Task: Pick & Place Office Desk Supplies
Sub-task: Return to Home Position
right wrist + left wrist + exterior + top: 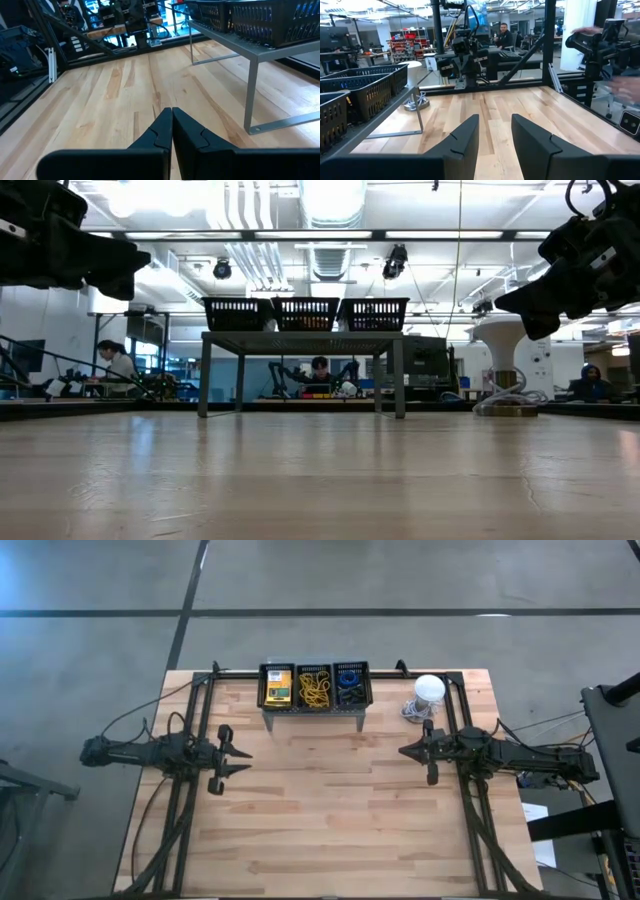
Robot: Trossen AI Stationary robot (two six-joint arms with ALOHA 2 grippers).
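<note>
I see the table (330, 830) as pale jointed wood strips, smooth with a soft sheen. Black bins (305, 313): matt mesh. Grey stand (248, 90): flat matt metal. Left gripper (495, 120) fingers (465, 142) read matt black plastic. White dome (429, 688): smooth.

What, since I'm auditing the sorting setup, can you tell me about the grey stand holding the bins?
The grey stand looks like thin metal: a flat top on slim legs with foot bars resting on the wooden table. It stands upright near the middle of the table's far edge. Three black mesh bins sit side by side on top.
</note>
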